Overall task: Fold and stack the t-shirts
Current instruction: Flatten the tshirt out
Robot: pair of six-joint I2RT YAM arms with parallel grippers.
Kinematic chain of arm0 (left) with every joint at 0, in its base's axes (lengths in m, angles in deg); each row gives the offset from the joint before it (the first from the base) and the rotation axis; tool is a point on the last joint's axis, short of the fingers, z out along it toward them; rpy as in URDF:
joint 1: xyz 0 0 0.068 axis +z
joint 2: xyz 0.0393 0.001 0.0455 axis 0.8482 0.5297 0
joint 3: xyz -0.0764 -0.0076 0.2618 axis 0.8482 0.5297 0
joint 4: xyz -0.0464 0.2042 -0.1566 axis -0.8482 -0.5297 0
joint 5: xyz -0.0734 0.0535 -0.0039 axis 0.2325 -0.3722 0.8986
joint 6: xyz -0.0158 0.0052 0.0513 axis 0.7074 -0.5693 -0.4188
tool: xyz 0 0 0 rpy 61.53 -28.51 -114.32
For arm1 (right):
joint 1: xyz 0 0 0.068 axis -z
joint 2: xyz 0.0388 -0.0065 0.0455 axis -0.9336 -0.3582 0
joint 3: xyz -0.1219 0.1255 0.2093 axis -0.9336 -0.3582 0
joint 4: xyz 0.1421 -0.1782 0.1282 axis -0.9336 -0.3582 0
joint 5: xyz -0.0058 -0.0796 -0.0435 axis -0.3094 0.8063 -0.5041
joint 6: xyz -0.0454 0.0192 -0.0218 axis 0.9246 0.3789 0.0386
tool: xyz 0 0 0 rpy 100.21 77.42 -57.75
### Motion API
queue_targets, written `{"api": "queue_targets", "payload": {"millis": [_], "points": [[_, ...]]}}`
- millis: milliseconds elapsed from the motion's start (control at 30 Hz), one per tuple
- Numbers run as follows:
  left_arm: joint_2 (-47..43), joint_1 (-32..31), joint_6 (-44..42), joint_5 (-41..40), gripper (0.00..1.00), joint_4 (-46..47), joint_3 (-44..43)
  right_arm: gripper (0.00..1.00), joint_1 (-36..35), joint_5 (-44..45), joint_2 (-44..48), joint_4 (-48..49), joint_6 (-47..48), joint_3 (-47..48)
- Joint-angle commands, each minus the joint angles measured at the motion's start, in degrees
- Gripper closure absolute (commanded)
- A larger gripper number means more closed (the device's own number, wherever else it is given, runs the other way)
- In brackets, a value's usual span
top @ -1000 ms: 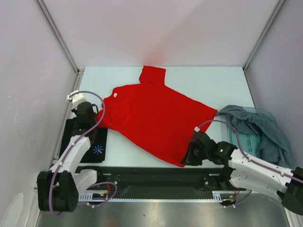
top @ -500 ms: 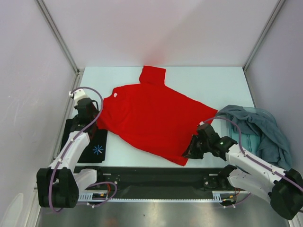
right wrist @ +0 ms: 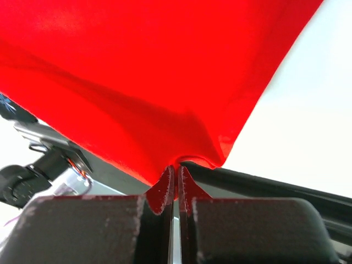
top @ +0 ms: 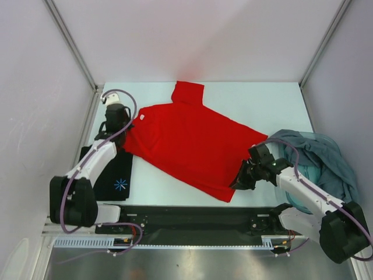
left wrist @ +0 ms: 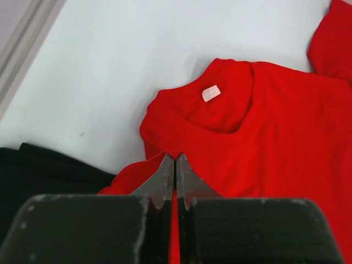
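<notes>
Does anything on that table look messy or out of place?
Yes: the teal-grey t-shirts sit in a crumpled heap at the right edge, and the red t-shirt lies askew, diagonal to the table.

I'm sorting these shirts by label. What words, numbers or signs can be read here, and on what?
No readable text anywhere.
neck tag on the red t-shirt: white, too small and blurred to read.
black t-shirt: a blue-white starburst print, no words.

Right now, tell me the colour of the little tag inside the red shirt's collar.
White; the tag shows best in the left wrist view.
</notes>
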Motion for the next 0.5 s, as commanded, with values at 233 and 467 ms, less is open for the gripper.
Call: {"api": "queue_targets", "payload": {"millis": [233, 467], "points": [[10.69, -1.32, 1.78, -0.87, 1.0, -2.88, -12.2, 1.0, 8.3, -1.93, -8.93, -3.48, 8.58, 6.53], [13.85, -1.49, 2.92, -0.17, 1.0, -3.85, -16.77, 1.0, 12.52, -2.9, -13.68, -3.04, 12.45, 7.58]]}}
